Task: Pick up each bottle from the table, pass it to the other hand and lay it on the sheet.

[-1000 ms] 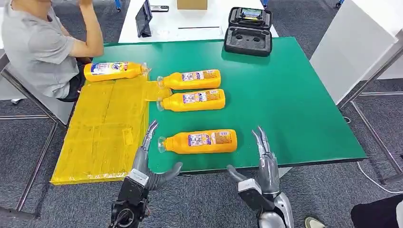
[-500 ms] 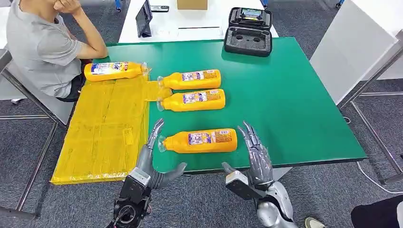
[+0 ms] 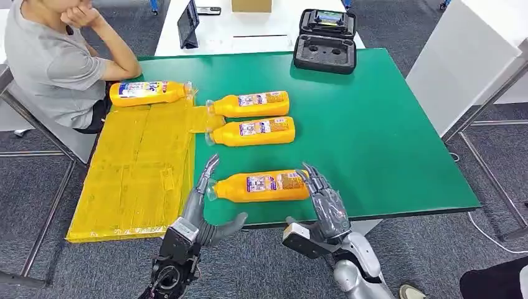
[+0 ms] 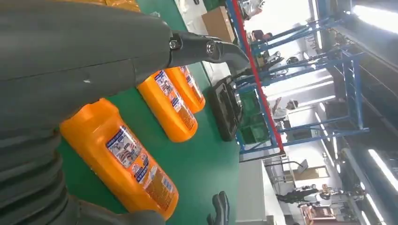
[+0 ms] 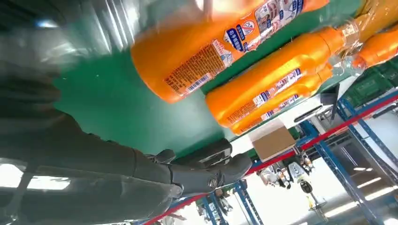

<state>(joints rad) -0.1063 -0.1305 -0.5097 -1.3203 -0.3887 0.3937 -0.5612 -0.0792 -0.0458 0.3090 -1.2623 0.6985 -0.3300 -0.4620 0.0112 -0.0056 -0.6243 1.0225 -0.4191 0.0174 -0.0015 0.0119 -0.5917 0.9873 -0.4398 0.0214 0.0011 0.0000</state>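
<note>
With your right hand (image 3: 324, 205) spread wide at the base of the nearest orange bottle (image 3: 261, 185) and left hand (image 3: 202, 199) open too, a glancing touch could roll it off the table edge (image 3: 398, 212).

Green surface (image 3: 373, 124) on metal legs, over grey carpet floor (image 3: 37, 187). White table (image 3: 249, 34) butts against its far edge, carrying a dark tablet (image 3: 188, 23), a cardboard box (image 3: 251, 5) and a phone (image 3: 208, 10). Open black foam case (image 3: 325, 38) sits at the green surface's far edge. Person in grey shirt (image 3: 50, 62) seated at the left side, chin on hand. White panel (image 3: 467, 56) with a metal frame on the right. Blue racking with a red beam (image 4: 263, 89) and bright ceiling strip lights (image 4: 375, 14) in the left wrist view.
</note>
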